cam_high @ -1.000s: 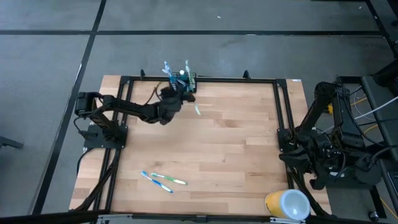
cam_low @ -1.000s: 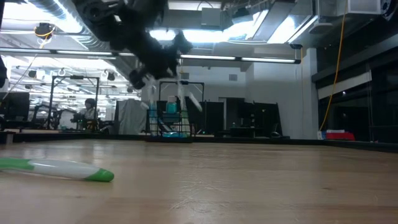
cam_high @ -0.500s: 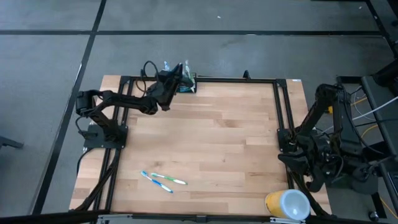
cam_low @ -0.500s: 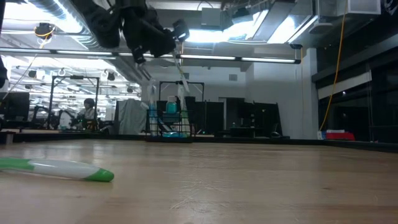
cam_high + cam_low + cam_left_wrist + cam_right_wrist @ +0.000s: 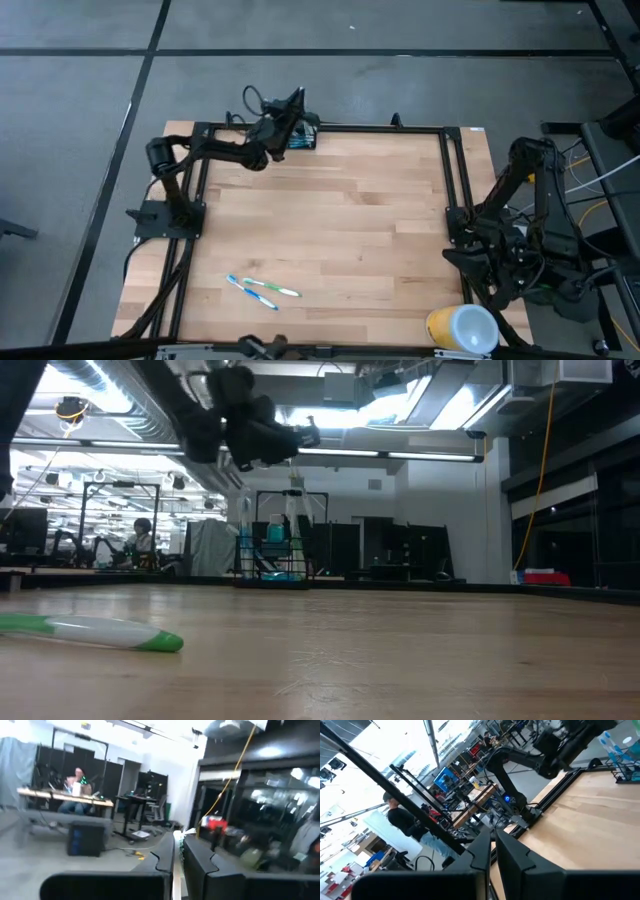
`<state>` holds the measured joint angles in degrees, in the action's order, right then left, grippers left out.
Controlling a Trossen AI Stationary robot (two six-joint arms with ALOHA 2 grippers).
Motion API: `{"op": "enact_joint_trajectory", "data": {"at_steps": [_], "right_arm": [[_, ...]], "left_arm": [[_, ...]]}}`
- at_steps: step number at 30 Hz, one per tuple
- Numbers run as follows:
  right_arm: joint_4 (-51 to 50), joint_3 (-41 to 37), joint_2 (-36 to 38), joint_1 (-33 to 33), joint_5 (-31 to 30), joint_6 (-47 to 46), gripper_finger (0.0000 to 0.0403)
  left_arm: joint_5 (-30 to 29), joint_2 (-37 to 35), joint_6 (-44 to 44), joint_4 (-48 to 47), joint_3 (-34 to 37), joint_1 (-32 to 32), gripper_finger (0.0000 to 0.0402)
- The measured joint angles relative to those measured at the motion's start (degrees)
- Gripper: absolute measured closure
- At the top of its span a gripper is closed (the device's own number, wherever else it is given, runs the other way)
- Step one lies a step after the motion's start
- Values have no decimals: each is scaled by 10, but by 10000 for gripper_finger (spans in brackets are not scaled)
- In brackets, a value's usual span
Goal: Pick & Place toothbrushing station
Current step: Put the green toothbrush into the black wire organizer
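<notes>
The black wire-mesh caddy [image 5: 303, 138] stands on its base at the table's far edge, with blue and teal items upright in it; it also shows in the low view [image 5: 270, 555] and the right wrist view [image 5: 626, 759]. My left gripper [image 5: 297, 102] is raised above the caddy and about level. It is shut on a white toothbrush [image 5: 178, 838]. My right gripper [image 5: 493, 851] is shut and empty, and waits off the table's right edge. My left gripper pinches the white toothbrush between its two fingers. The brush lies along the fingers: its handle [image 5: 175, 883] runs back between them and its head [image 5: 178, 836] sticks out past the fingertips. The fingers are about level, high above the caddy, and the brush is lifted clear.
Two toothbrushes [image 5: 262, 290] lie on the table near the front left; one shows in the low view [image 5: 95, 630]. A yellow-and-white cup [image 5: 462, 328] lies at the near right corner. Black frame rails [image 5: 455, 170] run along the table's sides. People sit beyond the table.
My left gripper has risen and gone toward the table's far edge, tipping from slanting somewhat below level to about level. The white toothbrush has gone with it, from hanging below the fingers to lying along them, above the caddy.
</notes>
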<state>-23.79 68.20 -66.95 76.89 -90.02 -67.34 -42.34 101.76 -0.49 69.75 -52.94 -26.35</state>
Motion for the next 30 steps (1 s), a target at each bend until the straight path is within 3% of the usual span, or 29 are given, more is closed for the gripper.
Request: {"op": "enact_joint_trajectory", "data": {"at_steps": [7,18,30], "right_arm": [[15,0,-8,-12,0,-2,371],[15,0,-11,-28,0,2,371],[15,0,-11,-36,0,3,371]], "left_arm": [[31,34,77,-93,-85,-13,389],[31,35,95,-114,-84,-30,389],[86,47,90,-114,-84,-59,389]]}}
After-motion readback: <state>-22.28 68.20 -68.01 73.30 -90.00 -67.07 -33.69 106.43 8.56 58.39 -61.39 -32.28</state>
